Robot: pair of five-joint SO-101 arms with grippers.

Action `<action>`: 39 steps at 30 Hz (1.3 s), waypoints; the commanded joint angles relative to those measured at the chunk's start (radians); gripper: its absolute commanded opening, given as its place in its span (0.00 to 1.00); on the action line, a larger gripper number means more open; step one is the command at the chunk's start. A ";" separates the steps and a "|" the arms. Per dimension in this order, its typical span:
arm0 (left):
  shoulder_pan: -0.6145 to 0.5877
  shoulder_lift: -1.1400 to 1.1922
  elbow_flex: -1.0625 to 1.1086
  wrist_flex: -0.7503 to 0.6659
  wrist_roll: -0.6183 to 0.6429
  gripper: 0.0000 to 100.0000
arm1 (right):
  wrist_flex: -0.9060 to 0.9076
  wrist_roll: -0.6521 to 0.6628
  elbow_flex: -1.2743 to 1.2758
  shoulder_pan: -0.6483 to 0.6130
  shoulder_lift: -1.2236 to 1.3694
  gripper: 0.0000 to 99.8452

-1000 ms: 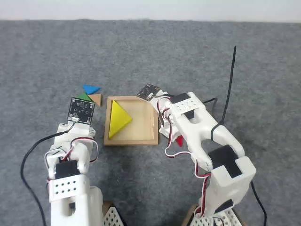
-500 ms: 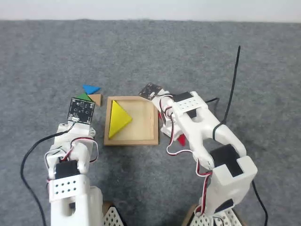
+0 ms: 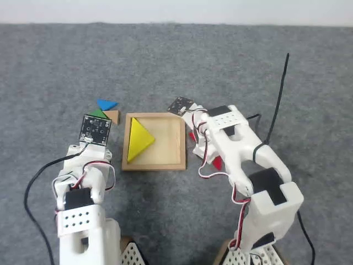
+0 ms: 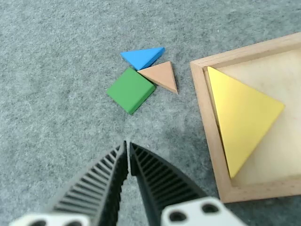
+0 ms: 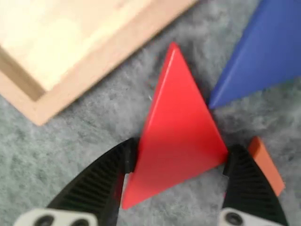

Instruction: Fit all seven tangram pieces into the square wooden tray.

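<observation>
The right gripper (image 5: 181,160) slid away from the wooden tray (image 3: 154,165), clamping the red triangle (image 5: 178,127) beside it for placement; the left gripper (image 4: 128,150) stayed clenched, empty.

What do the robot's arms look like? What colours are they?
The left arm and right arm are chunky white plastic with black motors, and red, white and black wires loop along them. The jaws are black; the left pair is ribbed.
</observation>
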 commanded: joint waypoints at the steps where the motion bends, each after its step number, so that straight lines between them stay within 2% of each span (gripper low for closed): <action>1: 0.008 -0.026 -0.007 -0.017 -0.011 0.01 | 0.051 0.015 -0.043 0.041 -0.012 0.28; 6: 0.009 -0.026 -0.007 -0.017 -0.011 0.01 | 0.076 0.005 -0.043 0.033 -0.024 0.28; 12: 0.009 -0.026 -0.007 -0.017 -0.011 0.01 | 0.150 -0.149 -0.074 0.019 -0.140 0.28; 19: 0.009 -0.026 -0.005 -0.017 -0.011 0.01 | 0.211 -0.396 -0.144 -0.041 -0.182 0.28; 21: 0.009 -0.026 -0.005 -0.017 -0.011 0.01 | 0.231 -0.391 -0.153 -0.064 -0.182 0.28; 26: 0.009 -0.026 -0.005 -0.017 -0.011 0.01 | 0.143 -0.324 -0.135 -0.068 -0.110 0.28; 32: 0.009 -0.026 -0.005 -0.017 -0.011 0.01 | 0.101 -0.322 -0.144 0.021 0.035 0.28; 39: 0.005 -0.026 -0.005 -0.017 -0.011 0.01 | 0.137 -0.292 -0.199 0.008 0.101 0.28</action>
